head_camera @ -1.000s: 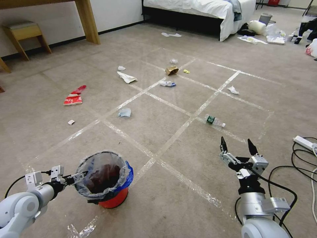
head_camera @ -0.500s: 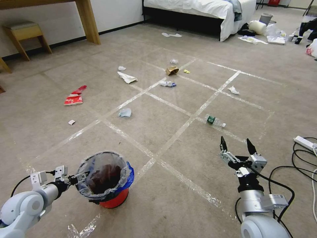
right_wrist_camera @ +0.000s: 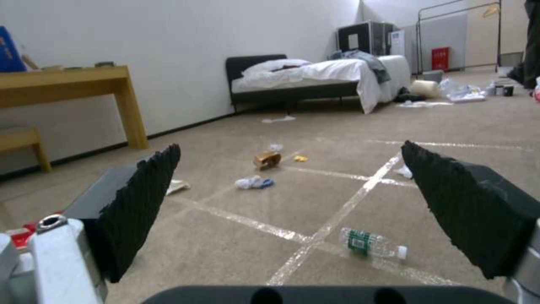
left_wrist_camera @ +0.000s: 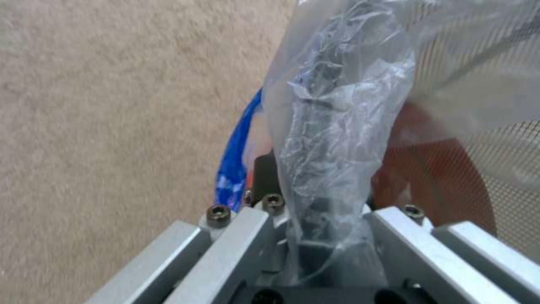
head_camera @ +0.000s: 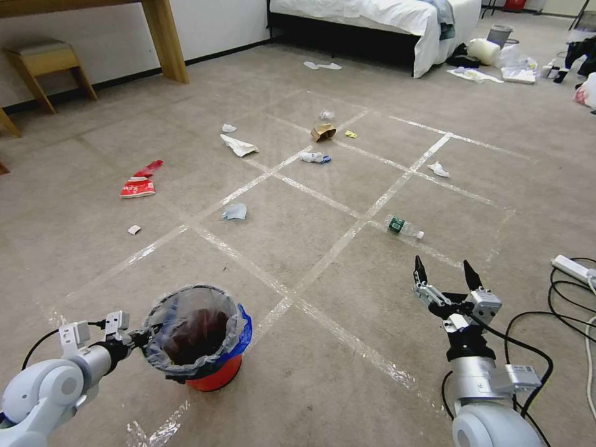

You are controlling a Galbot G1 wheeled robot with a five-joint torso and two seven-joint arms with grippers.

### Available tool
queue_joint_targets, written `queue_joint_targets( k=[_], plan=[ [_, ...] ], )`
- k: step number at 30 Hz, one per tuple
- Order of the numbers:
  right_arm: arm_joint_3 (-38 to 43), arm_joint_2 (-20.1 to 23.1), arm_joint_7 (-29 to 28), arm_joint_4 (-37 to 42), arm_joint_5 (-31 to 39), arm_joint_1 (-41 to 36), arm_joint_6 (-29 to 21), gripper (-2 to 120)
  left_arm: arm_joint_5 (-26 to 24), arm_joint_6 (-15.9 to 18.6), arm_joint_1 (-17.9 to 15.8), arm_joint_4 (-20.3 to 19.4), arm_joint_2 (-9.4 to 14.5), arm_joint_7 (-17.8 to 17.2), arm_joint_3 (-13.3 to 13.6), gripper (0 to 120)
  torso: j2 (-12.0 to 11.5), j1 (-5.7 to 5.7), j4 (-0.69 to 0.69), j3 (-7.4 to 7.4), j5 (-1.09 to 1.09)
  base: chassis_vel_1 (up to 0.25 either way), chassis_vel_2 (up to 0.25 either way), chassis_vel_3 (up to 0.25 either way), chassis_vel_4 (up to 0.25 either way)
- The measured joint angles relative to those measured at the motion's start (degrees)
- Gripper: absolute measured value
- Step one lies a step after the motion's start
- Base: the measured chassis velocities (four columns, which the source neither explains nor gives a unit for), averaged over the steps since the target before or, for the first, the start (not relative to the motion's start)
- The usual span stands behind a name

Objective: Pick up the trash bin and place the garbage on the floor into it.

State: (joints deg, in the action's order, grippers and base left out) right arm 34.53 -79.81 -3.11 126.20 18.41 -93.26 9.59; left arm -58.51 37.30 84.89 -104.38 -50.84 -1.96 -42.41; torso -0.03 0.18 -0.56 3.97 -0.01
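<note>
The trash bin (head_camera: 214,372), a small red bucket with a clear liner and a blue bag edge, stands on the carpet at the near left. My left gripper (head_camera: 146,338) is shut on its rim, pinching the rim through the crumpled liner (left_wrist_camera: 332,126). My right gripper (head_camera: 446,273) hangs open above the carpet at the near right, with nothing between its black fingers (right_wrist_camera: 141,198). The garbage lies scattered ahead: a clear bottle (head_camera: 405,227) just beyond the right gripper, red wrappers (head_camera: 138,186), white paper (head_camera: 238,146), a cardboard carton (head_camera: 323,131), a tissue scrap (head_camera: 438,169) and a plastic wad (head_camera: 234,212).
Tape lines (head_camera: 347,236) cross the carpet. A power strip (head_camera: 574,268) and black cables lie at the right edge. A bed (head_camera: 372,18), white slippers (head_camera: 321,65), a grey bin (head_camera: 498,34) and clutter sit at the back. A wooden table leg (head_camera: 164,40) and stool (head_camera: 46,62) stand at the back left.
My left arm has shifted slightly lower and closer to the bin and its gripper has closed on the rim. The bin and the right arm have hardly moved.
</note>
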Motion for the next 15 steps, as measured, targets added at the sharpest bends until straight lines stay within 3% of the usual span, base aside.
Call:
queue_joint_targets(
  k=[10, 12, 13, 15],
  plan=[
    [-0.08, 0.45, -0.48, 0.38, 0.06, -0.37, 0.03, 100, -0.93, -0.61, 2.18, -5.61, -1.85, -2.27, -3.77, 1, 0.00, 0.00, 0.00, 0.00, 0.01, 0.000, 0.000, 0.000, 0.000],
    [-0.08, 0.84, -0.65, 0.52, 0.84, -0.27, -0.14, 100, -1.13, -0.69, 3.58, -9.30, -2.98, -3.68, -5.95, 1, 0.00, 0.00, 0.00, 0.00, 0.02, 0.000, 0.000, 0.000, 0.000],
    [-0.08, 0.84, -0.65, 0.52, 0.84, -0.27, -0.14, 100, -1.13, -0.69, 3.58, -9.30, -2.98, -3.68, -5.95, 1, 0.00, 0.00, 0.00, 0.00, 0.02, 0.000, 0.000, 0.000, 0.000],
    [-0.17, 1.14, -0.95, 0.83, 2.07, 0.03, -0.57, 100, -1.25, -0.35, 5.52, -13.38, -4.78, -6.45, -8.68, 1, 0.00, 0.00, 0.01, 0.00, 0.02, 0.000, 0.000, 0.000, 0.000]
  ],
)
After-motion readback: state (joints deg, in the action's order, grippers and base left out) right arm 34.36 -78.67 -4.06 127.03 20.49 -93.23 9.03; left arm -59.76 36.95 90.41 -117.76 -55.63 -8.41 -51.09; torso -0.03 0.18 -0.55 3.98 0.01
